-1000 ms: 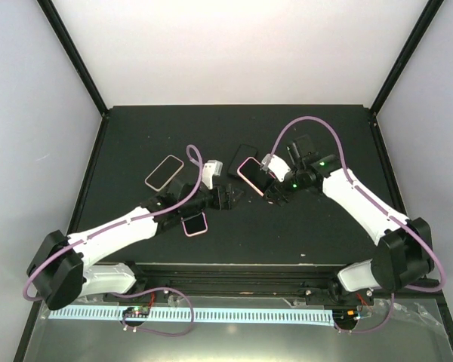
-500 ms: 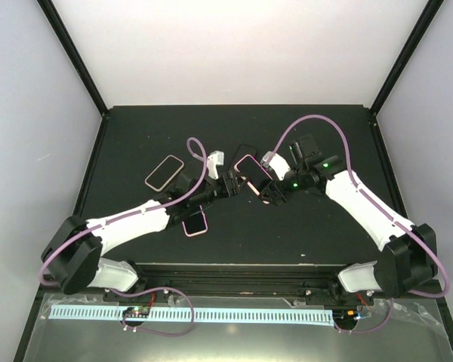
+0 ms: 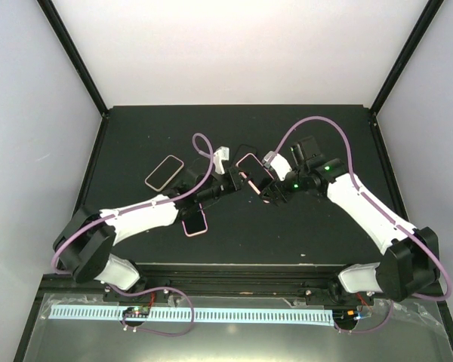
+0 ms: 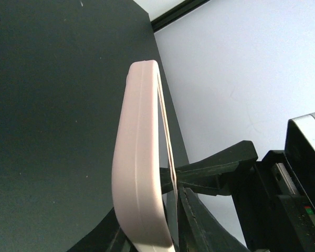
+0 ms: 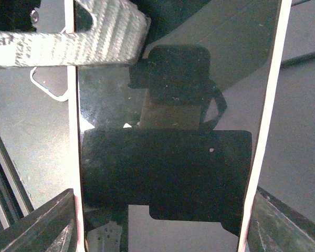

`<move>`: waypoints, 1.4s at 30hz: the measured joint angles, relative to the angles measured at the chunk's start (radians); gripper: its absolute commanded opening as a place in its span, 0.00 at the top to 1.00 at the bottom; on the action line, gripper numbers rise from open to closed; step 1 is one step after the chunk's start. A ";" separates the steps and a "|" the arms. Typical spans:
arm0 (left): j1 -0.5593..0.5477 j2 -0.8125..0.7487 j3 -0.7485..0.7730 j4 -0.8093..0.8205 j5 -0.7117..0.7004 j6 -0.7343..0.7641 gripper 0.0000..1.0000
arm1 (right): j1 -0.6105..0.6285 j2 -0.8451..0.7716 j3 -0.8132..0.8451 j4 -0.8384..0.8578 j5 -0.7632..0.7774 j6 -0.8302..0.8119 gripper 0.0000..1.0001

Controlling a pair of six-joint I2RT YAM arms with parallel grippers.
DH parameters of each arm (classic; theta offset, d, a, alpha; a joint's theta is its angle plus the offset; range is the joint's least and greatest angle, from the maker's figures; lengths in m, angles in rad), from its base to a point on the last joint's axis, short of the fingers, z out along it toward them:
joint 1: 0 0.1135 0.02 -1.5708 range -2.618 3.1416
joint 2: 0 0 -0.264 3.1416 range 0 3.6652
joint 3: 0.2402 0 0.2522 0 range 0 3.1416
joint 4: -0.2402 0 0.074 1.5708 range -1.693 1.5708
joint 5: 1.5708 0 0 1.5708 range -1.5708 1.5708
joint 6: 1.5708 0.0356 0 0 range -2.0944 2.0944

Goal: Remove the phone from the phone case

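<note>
The phone (image 5: 163, 131) sits inside the pink phone case (image 4: 139, 168), its glossy black screen framed by the case's pale rim on both long sides. The pair is held up off the tabletop (image 3: 325, 128) near its middle, where the two arms meet. The right gripper (image 3: 270, 188) has its fingers (image 5: 42, 226) clamped on the long edges of the case, one on each side. The left gripper (image 3: 230, 181) has come in from the 9 o'clock side. Its fingers (image 4: 186, 220) straddle one long side of the case, one at the back and one at the screen face, but I cannot tell from here whether they are actually pressing on it. I count three pink cases in all. Besides the held one, a second case (image 3: 164, 172) lies flat at about 9 o'clock from it. A third case (image 3: 195, 223) lies between 7 and 8 o'clock, partly under the left arm. Both have dark middles, and I cannot tell whether phones are in them. A dark flat slab (image 3: 245, 151) lies just beyond the held case at 12 o'clock, partly hidden.
</note>
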State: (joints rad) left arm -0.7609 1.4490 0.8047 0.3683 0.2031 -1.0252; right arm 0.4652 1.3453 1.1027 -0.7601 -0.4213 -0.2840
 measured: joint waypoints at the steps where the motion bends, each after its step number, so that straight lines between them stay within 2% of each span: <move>1: 0.000 0.005 0.003 0.000 0.002 -0.002 0.81 | 0.000 -0.001 -0.002 0.000 0.001 0.000 0.41; 6: 0.000 0.033 0.034 0.006 0.011 -0.006 0.80 | 0.000 -0.006 -0.002 0.012 0.014 0.003 0.41; 7: 0.000 0.040 0.042 0.006 0.015 -0.006 0.81 | 0.000 -0.007 -0.002 0.014 0.018 0.003 0.41; 10: 0.002 0.066 0.068 0.007 0.026 -0.007 0.96 | -0.001 -0.008 -0.002 0.018 0.032 0.006 0.41; 12: 0.003 0.079 0.080 0.008 0.033 -0.008 0.98 | -0.001 -0.010 -0.004 0.022 0.050 0.006 0.39; 18: 0.038 0.085 0.087 0.011 0.099 0.001 0.98 | -0.001 -0.023 -0.006 0.027 0.050 0.002 0.02; 19: 0.051 0.082 0.087 0.012 0.129 0.021 0.99 | 0.000 -0.028 -0.006 0.023 0.039 -0.006 0.00; 23: 0.119 0.039 0.074 -0.052 0.238 0.137 0.98 | 0.001 -0.072 -0.004 -0.013 -0.033 -0.058 0.00; 27: 0.176 -0.084 0.022 -0.153 0.341 0.343 0.99 | 0.001 -0.126 -0.013 -0.039 -0.119 -0.111 0.01; 32: 0.177 -0.280 -0.072 -0.198 0.542 0.555 0.98 | 0.002 -0.174 -0.043 -0.098 -0.246 -0.219 0.11; 37: 0.170 -0.359 -0.108 -0.188 0.710 0.623 0.98 | 0.006 -0.184 -0.063 -0.173 -0.395 -0.341 0.24; 42: 0.166 -0.364 -0.108 -0.177 0.810 0.645 0.98 | 0.039 -0.184 -0.062 -0.237 -0.489 -0.430 0.30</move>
State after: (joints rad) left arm -0.5949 1.0855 0.6971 0.1917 1.0134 -0.3798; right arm 0.5037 1.1614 1.0405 -0.9974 -0.9104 -0.7139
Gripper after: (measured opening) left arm 0.122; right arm 0.726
